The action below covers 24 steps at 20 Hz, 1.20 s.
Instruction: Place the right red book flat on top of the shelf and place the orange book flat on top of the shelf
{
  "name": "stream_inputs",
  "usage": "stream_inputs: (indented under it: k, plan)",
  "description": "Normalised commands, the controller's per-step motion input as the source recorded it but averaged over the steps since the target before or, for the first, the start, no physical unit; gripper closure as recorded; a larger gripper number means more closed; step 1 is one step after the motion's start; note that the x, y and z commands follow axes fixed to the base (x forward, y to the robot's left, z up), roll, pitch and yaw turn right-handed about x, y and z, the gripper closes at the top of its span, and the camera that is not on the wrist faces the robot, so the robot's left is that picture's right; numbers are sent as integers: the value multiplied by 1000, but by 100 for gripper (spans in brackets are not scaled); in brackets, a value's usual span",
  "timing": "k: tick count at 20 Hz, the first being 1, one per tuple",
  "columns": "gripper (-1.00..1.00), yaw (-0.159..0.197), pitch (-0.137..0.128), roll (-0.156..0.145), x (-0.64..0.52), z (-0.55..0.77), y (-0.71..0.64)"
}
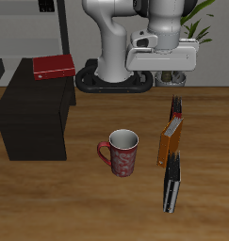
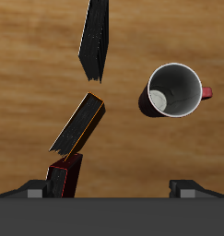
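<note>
I read no writing anywhere; my gripper [image 1: 166,79] hangs spread and empty above the red book [image 1: 170,137] in the row.

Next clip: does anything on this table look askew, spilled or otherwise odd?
Nothing is spilled or damaged. One red book already lies flat on the shelf. The orange book stands on edge in a slightly crooked row with the black-and-white book and another red book. The mug is upright and empty. The claw hangs above them.
</note>
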Motion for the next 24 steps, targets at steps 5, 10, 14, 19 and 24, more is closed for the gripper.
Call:
stream_inputs:
  k: [5, 10, 14, 19, 24]
  plan:
    - [-100, -43, -15, 16, 221, -105, 29]
    - [-100, -48, -3, 46, 200, -319, 151]
    - [-100, -13, -15, 13, 218, -220, 129]
    - [-100, -25, -22, 19, 201, -210, 61]
    - [-100, -37, -21, 20, 56, -135, 57]
